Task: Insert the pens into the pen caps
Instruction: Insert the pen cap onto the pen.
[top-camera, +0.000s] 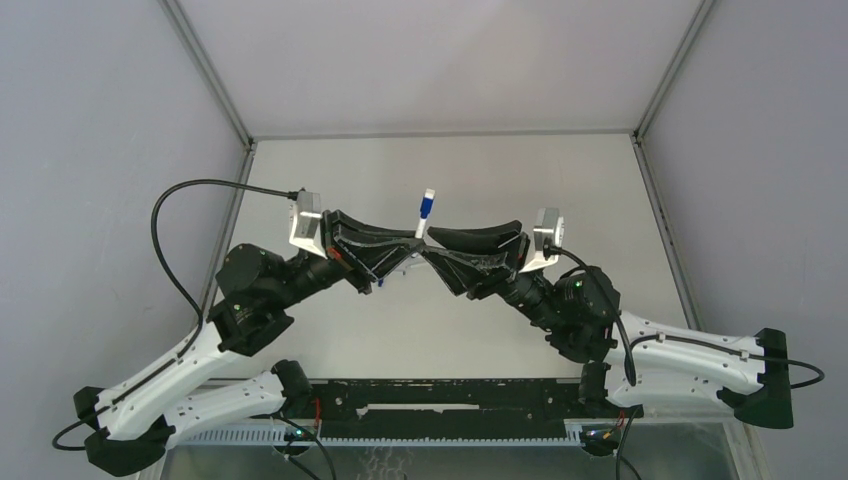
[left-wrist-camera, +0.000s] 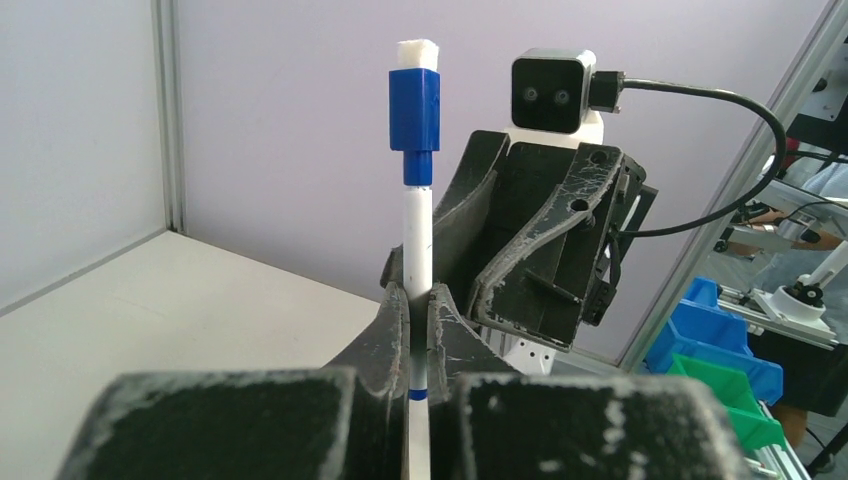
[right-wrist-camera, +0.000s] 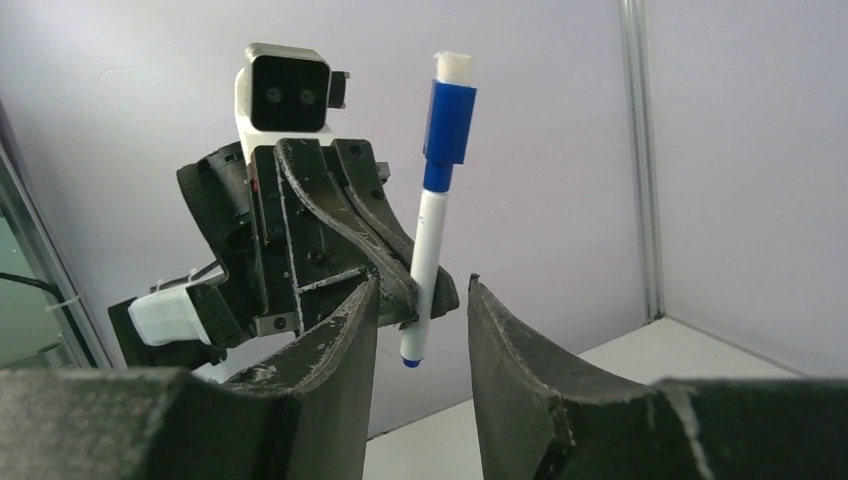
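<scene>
Pen (left-wrist-camera: 417, 240): topped by pen cap (left-wrist-camera: 414, 110), held upright, clamped in left gripper (left-wrist-camera: 418, 335), midway between left and right edges of bench (top-camera: 330, 180). Right gripper (right-wrist-camera: 420, 300): fingers parted, nothing gripped.

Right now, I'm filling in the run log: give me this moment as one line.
left gripper: shut on pen, upright | cap: on pen's top end | right gripper: open, facing pen, holding nothing

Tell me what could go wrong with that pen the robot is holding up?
The left fingers pinch the pen only near its bottom, so it might tilt or slip. The open right fingers sit very close, so they could knock it or its blue cap.
</scene>
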